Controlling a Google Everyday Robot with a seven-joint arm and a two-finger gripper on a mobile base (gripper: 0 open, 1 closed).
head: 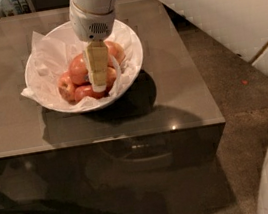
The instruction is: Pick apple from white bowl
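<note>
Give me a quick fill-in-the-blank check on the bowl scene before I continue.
1. The gripper hangs inside the white bowl, among the ____.
2. The bowl stands on the ____.
3. The tissue paper lining the bowl is ____.
Missing words: apples; table; white.
</note>
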